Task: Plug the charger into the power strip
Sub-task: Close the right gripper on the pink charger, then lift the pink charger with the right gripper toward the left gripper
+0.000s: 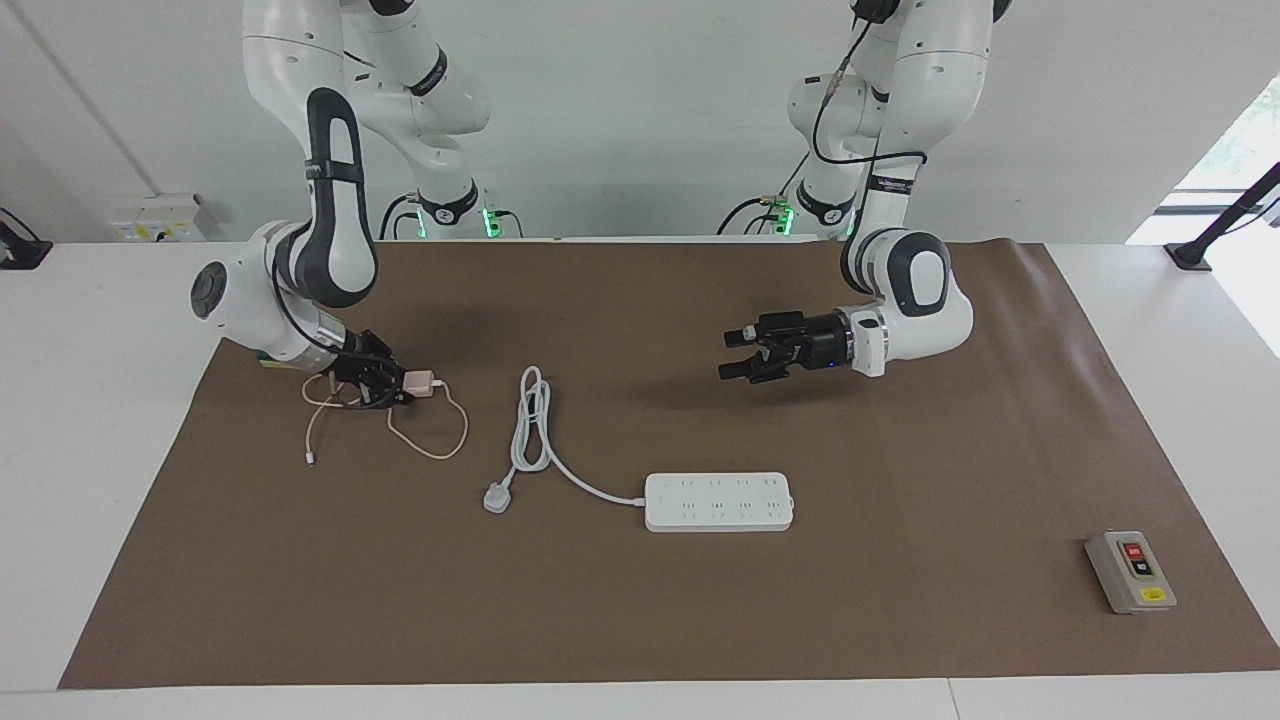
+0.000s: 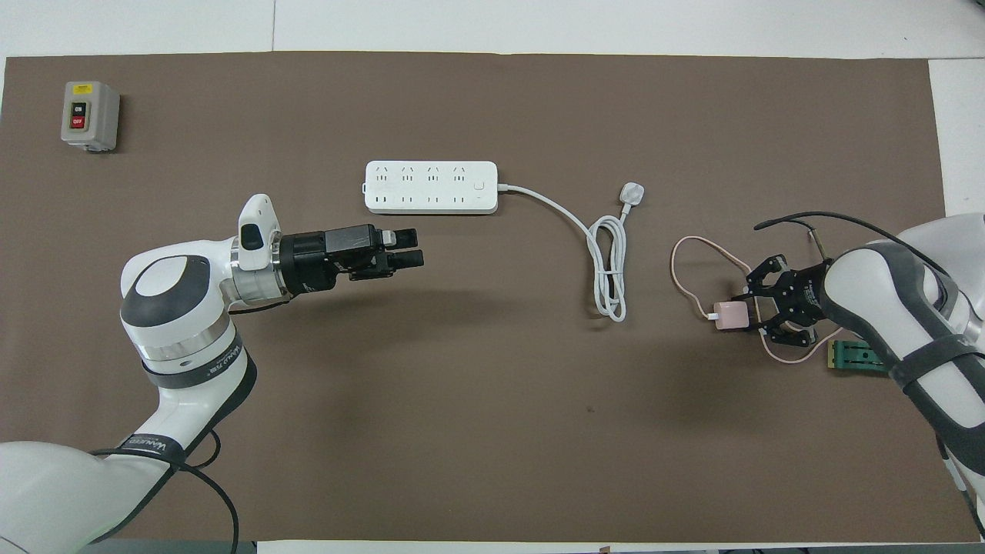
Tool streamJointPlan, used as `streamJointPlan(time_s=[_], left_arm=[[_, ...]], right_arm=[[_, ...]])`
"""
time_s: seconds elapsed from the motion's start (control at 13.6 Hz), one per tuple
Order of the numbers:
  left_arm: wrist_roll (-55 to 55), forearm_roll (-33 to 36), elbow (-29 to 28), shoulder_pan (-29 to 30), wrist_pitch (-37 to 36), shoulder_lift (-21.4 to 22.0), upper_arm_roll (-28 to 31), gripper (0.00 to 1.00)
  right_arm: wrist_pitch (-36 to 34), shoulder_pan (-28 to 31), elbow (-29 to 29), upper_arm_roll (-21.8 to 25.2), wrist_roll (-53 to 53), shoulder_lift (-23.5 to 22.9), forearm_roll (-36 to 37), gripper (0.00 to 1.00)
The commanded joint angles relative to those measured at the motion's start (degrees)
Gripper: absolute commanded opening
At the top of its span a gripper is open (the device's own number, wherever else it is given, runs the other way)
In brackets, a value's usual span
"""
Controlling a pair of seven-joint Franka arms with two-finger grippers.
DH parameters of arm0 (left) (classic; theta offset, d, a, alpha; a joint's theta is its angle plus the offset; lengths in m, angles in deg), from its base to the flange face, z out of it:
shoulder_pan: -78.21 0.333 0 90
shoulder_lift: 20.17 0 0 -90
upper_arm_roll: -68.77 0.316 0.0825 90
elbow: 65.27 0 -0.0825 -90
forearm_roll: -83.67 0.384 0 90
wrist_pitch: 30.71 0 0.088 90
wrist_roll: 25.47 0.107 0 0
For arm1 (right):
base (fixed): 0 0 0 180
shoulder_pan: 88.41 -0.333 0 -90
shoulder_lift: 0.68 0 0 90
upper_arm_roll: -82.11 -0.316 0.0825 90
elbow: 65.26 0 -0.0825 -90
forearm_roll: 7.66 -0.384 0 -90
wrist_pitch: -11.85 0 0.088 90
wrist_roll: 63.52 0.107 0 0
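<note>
My table (image 1: 80,400) is white, with a broad brown mat (image 1: 700,620) spread over most of its top. A plain white wall (image 1: 640,120) rises at my back, carrying a small pale box (image 1: 158,217) low down. Daylight enters through a window (image 1: 1240,140) at one end.
</note>
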Motion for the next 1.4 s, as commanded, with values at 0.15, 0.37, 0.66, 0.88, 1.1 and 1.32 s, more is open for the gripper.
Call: streamJointPlan(time_s=[0.15, 0.37, 0.66, 0.88, 1.1, 1.32], left_arm=[[2.1, -2.2, -2.5, -1.3, 1.3, 1.9, 0.9, 1.0], [5.8, -3.3, -2.3, -1.4, -1.6, 0.6, 0.9, 1.0], [5.8, -3.8, -2.4, -1.5, -3.2, 0.2, 0.9, 1.0], [5.9, -3.8, -2.4, -1.5, -4.1, 0.1, 0.9, 1.0], [6.8, -3.7, -2.2, -1.4, -4.7, -0.1, 1.1, 1.0], [8.0, -3.5, -2.1, -1.4, -5.6, -0.8, 1.8, 1.0]], right_arm=[[-7.8, -0.2, -7.2, -0.4, 6.6, -0.2, -1.5, 0.0], [-9.5, -1.3, -8.7, -1.6, 8.5, 1.9, -4.3, 0.0], [-10.7, -6.7, -11.9, -1.6, 15.9, 3.3, -6.3, 0.0], [-10.4, -11.7, -16.8, -1.6, 24.7, 2.7, -6.3, 0.0], [-9.7, -15.6, -19.2, -1.6, 30.2, 2.0, -6.4, 0.0], [-7.7, -20.1, -21.2, -1.6, 34.8, 1.2, -6.9, 0.0]])
